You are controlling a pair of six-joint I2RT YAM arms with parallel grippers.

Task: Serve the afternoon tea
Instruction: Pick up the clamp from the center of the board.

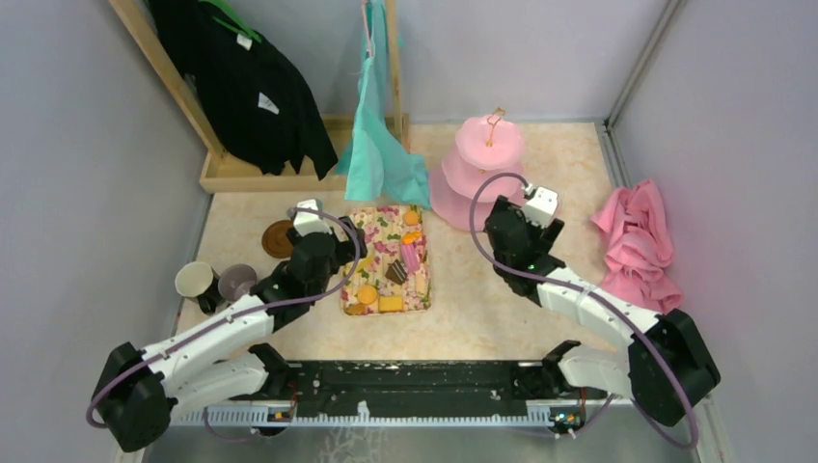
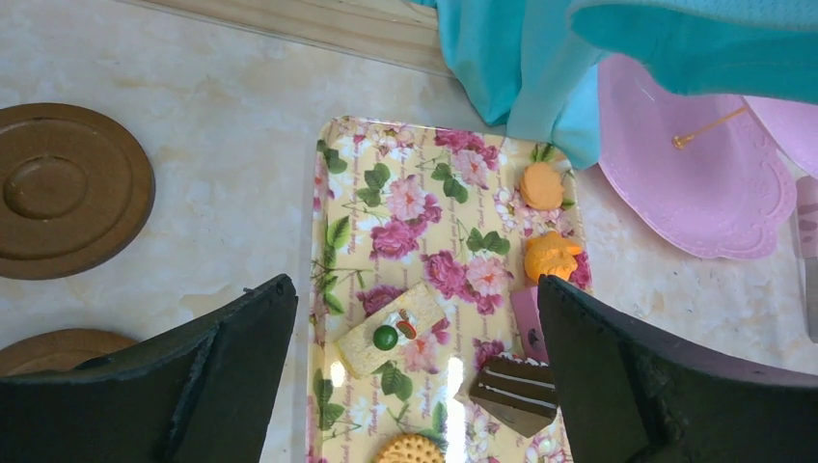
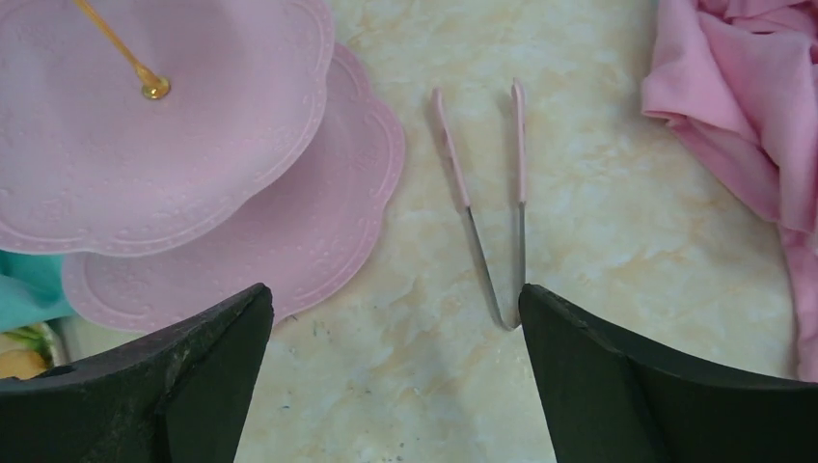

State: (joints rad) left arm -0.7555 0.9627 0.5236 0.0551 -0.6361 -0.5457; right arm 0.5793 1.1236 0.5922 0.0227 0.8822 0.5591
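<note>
With the fingers of the left gripper (image 2: 415,289) wide over the snacks (image 2: 391,333) on the floral tray (image 2: 386,183) and those of the right gripper (image 3: 394,294) wide over the tongs (image 3: 451,149) beside the pink stand (image 3: 145,174), a skewed pinch might skid those thin tongs away.

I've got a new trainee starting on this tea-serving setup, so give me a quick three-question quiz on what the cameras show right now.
1. Multiple choice: what lies on the table between the pink three-tier stand and the pink cloth? A) a spoon B) pink-tipped tongs C) a knife
2. True or false: the left gripper is open and empty.
3. Which gripper is nearer the pink-tipped tongs?
Key: 1 B; 2 true; 3 the right gripper.
</note>
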